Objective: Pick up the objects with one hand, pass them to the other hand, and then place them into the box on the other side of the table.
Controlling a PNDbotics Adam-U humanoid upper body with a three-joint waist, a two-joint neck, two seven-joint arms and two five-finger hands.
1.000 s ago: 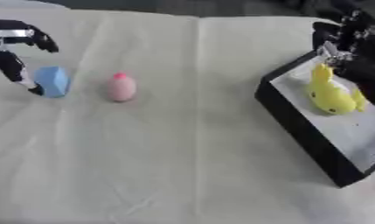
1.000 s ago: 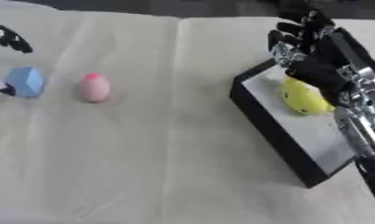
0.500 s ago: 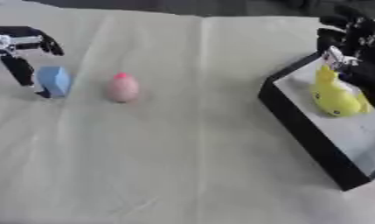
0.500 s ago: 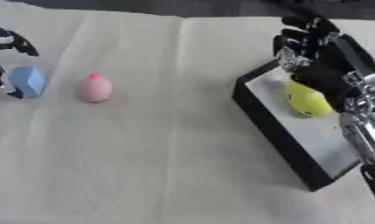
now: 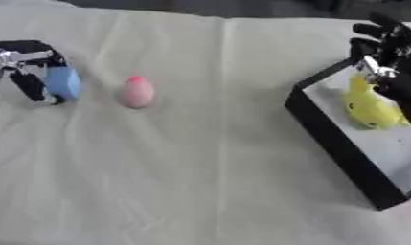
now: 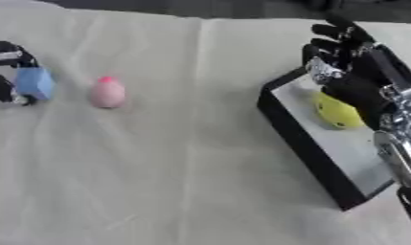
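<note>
Reaching in from the left edge of the frame, the left hand has its dark fingers curved down around the blue object, one finger on the object's left side and others arched over its top, so the block sits inside the cup of the hand on the cloth; whether it is lifted clear of the cloth or resting on it cannot be told. Just to the right of that hand, apart from it, lies the pink egg-shaped object, upright on the cloth in the upper left part of the frame with a darker pink tip at its top. Over at the upper right, the right hand hangs above the far end of the box, its fingers spread and relaxed, pointing up and away, with nothing between them. Directly below and partly behind that hand lies the yellow object, resting on the pale floor inside the box near its upper end; in the right eye view the palm hides part of it. The box is black-walled with a light inner floor, set askew so that its long side runs from the upper right toward the lower right of the frame. The right forearm, silver and black, runs down the right edge in the right eye view. A cream cloth with soft folds covers the whole table.
</note>
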